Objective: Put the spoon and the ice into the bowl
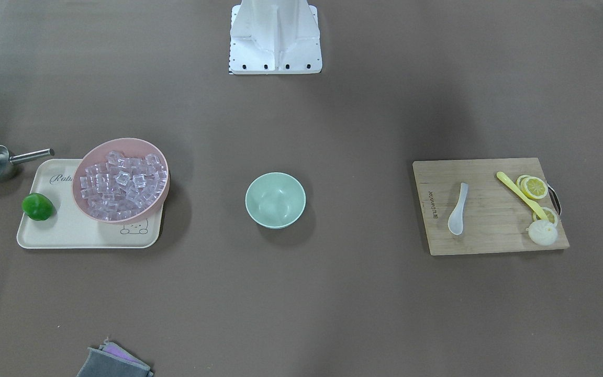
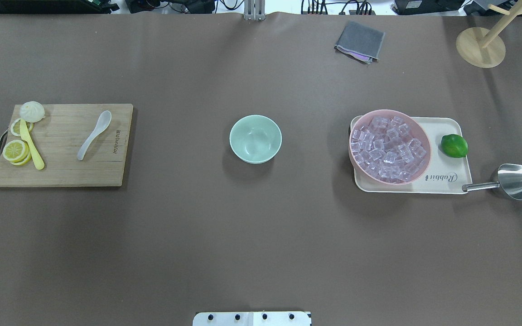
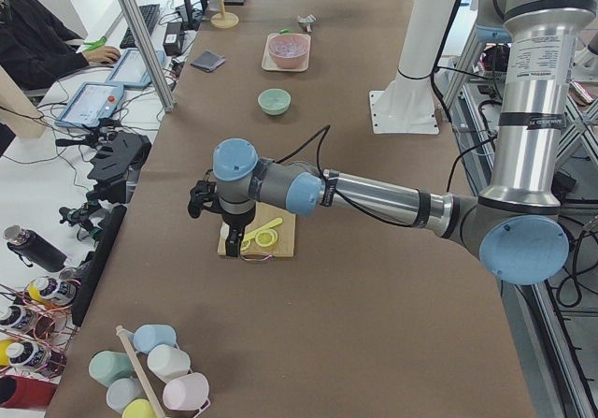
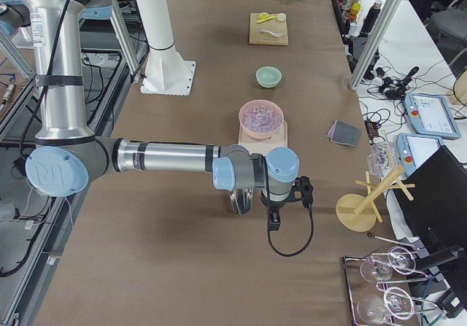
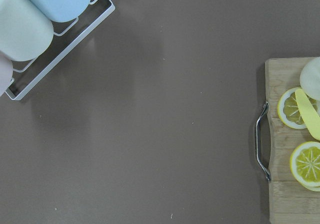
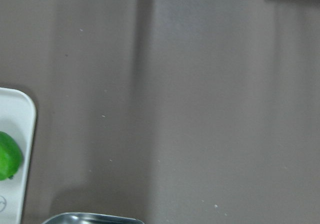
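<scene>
Seen from overhead, the small round mint-green bowl [image 2: 255,138] stands at the middle of the brown tabletop [image 2: 252,244]. The small white translucent plastic spoon [image 2: 94,135] lies well apart from it at 9 o'clock. It rests flat on a rectangular wooden cutting board [image 2: 61,170], with the scoop toward 1 o'clock and the handle toward 7 o'clock. At 9 o'clock of the spoon, on the same board, lie a long yellow plastic utensil [image 2: 32,147], yellow lemon slices [image 2: 15,150] and a white bun-shaped piece [image 2: 32,111].

The clear, faintly lilac ice cubes [image 2: 388,147] are heaped in a larger pink round bowl [image 2: 419,129], well apart at 3 o'clock of the mint-green bowl. The pink bowl sits on a cream rectangular tray [image 2: 451,181]. A green lime [image 2: 454,146] lies on the tray at the pink bowl's 3 o'clock. A steel scoop [image 2: 517,181] lies on the tabletop at 4 o'clock of the lime.

The left end effector [image 3: 240,236] hangs above the tabletop beyond the cutting board's outer end, and the right end effector [image 4: 305,192] hangs above the tabletop beyond the tray. Both appear only in the side views, so I cannot tell how wide either one stands.
</scene>
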